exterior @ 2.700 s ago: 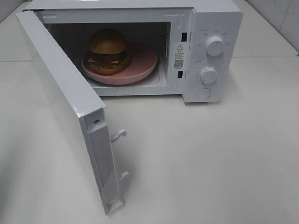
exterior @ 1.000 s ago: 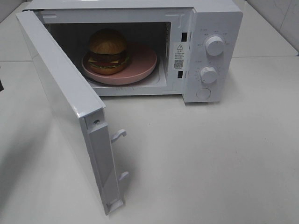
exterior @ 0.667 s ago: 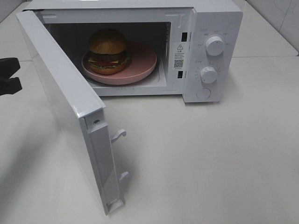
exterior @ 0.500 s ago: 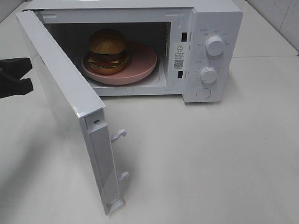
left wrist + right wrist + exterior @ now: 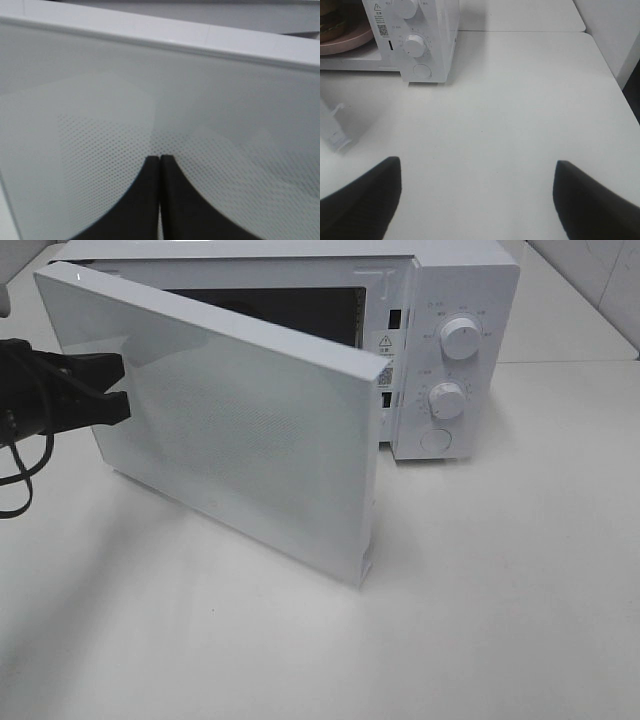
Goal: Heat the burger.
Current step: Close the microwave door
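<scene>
our left gripper point(image 5: 120, 388), clenched tip to tip, rests vs the outer face of the half-shut door point(image 5: 240, 430) of the microwave point(image 5: 460, 290). burger point(image 5: 329, 22) sits inside on a pink plate point(image 5: 350, 42), seen only fr the right wrist cam. right gripper point(image 5: 476, 162) hangs released over the table point(image 5: 520, 100).

The microwave point(image 5: 450, 300) sits toward the back of the surface point(image 5: 500, 590). Its door point(image 5: 250, 430) is hinged on the left and stands at an angle across the front of the cavity, free edge pointing forward. The left tool point(image 5: 118, 390) is at the far left, tips against the door's outer face near the hinge side. Right of the cavity, the upper knob point(image 5: 459, 337) sits over the lower knob point(image 5: 446, 399), with a button point(image 5: 436, 439) below. Inside, the burger point(image 5: 329, 27) is on a plate point(image 5: 350, 42). The right tool point(image 5: 476, 162) is above the surface, well apart from the microwave on the knob side.
</scene>
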`<action>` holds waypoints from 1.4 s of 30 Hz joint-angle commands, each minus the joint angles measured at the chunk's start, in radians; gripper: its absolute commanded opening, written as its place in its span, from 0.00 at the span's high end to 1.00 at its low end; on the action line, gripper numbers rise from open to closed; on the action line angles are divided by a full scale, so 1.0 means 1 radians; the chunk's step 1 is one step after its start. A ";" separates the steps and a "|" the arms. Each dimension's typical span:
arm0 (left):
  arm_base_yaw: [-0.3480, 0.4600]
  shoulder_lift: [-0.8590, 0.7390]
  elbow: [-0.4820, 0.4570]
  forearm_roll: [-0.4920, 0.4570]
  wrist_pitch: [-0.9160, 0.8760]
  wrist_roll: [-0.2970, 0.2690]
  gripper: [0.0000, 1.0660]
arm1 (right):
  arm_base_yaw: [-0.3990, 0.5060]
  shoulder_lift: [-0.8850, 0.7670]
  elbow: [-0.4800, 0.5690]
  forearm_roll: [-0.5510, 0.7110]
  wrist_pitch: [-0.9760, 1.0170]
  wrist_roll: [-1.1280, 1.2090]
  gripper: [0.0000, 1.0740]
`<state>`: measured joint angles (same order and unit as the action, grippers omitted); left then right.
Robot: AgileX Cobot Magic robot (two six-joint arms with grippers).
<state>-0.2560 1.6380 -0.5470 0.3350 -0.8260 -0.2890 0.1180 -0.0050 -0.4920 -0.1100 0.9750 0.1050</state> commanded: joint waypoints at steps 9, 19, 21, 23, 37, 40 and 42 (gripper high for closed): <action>-0.085 0.065 -0.077 -0.096 0.005 0.006 1.00 | -0.005 -0.034 -0.001 0.001 -0.013 0.008 0.30; -0.184 0.141 -0.196 -0.236 0.082 0.108 1.00 | -0.005 -0.034 -0.001 0.001 -0.013 0.008 0.30; -0.200 0.159 -0.220 -0.259 0.084 0.117 1.00 | -0.005 -0.034 -0.001 0.001 -0.013 0.008 0.30; -0.211 0.175 -0.246 -0.281 0.094 0.122 1.00 | -0.005 -0.034 -0.001 0.001 -0.013 0.008 0.30; -0.263 0.275 -0.432 -0.335 0.178 0.169 1.00 | -0.005 -0.034 -0.001 0.001 -0.013 0.008 0.30; -0.274 0.294 -0.471 -0.335 0.186 0.178 1.00 | -0.005 -0.034 -0.001 0.001 -0.013 0.008 0.30; -0.279 0.309 -0.500 -0.343 0.193 0.179 1.00 | -0.005 -0.034 -0.001 0.001 -0.013 0.008 0.30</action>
<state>-0.5650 1.9430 -1.0040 0.1000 -0.5600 -0.1100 0.1180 -0.0050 -0.4920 -0.1100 0.9750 0.1050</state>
